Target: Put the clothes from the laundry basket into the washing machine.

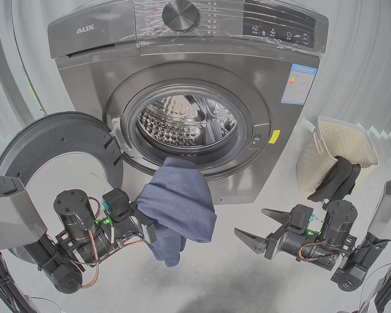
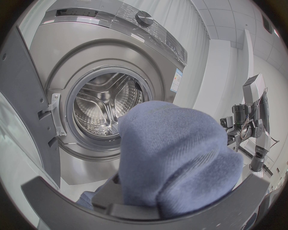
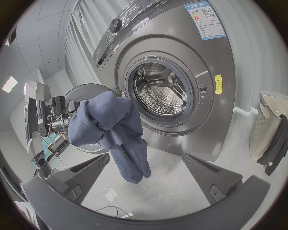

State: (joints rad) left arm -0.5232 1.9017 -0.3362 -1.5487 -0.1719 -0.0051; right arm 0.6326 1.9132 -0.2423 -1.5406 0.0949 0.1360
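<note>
1. Blue garment: my left gripper is clamped on it. The cloth bunches over my fingers and hangs in a long fold toward the floor. Its top edge is just in front of the lower rim of the washing machine's opening, and it is not inside the drum.
2. My right gripper hangs low in front of the machine's right lower corner. Its two fingers are spread wide with nothing between them, and they point toward the blue garment.
3. The machine's round door is swung fully open to my left. The steel drum shows behind it.
4. The laundry basket, cream and perforated, stands on the floor to the right of the machine. A dark garment is draped over its front rim and hangs down outside.
5. Writing and labels:
   - pale lettering on the drawer front at the top left;
   - a blue and white label with small print and coloured bars on the upper right of the front;
   - a small yellow sticker beside the door latch;
   - lit symbols on the dark control panel, to the right of the dial. The small print is too fine for me to make out.
6. Clear plastic film still wraps the dial and the panel.
</note>
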